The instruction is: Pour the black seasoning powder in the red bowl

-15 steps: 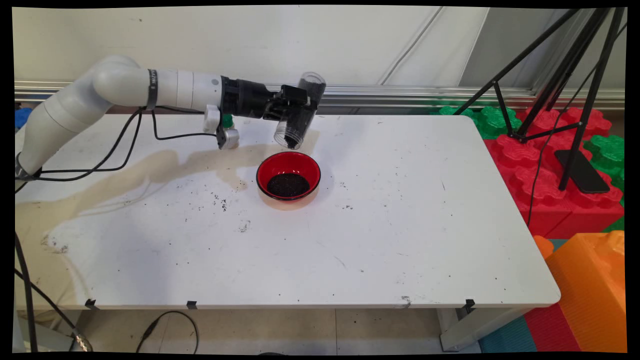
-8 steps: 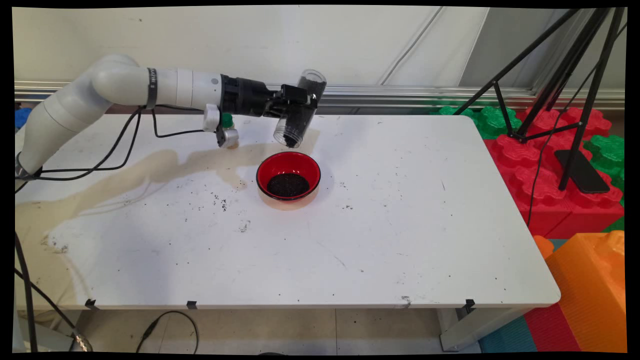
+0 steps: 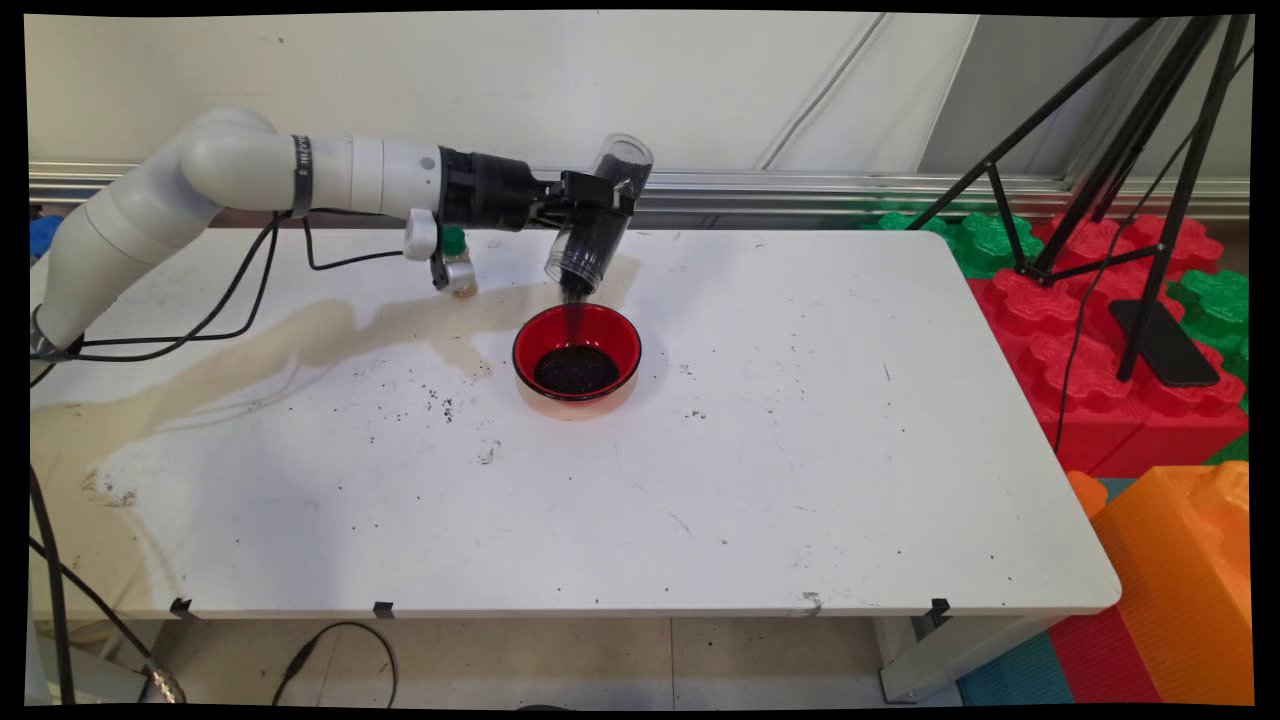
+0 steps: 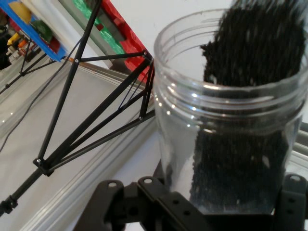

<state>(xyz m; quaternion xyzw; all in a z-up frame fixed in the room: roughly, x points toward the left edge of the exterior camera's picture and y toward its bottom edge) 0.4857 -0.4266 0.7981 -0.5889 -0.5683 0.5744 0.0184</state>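
Black two-finger gripper [image 3: 590,205] pinching clear plastic jar [image 3: 598,228], mouth down, over red round bowl [image 3: 577,353]
Best tipped slowly, keeping dark grains [image 3: 575,370] inside rim

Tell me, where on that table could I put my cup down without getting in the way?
The table is bare right of the red bowl and along the near edge. It is crowded behind the bowl, where the gripper tips a clear jar of dark grains, with a small green-capped bottle beside.
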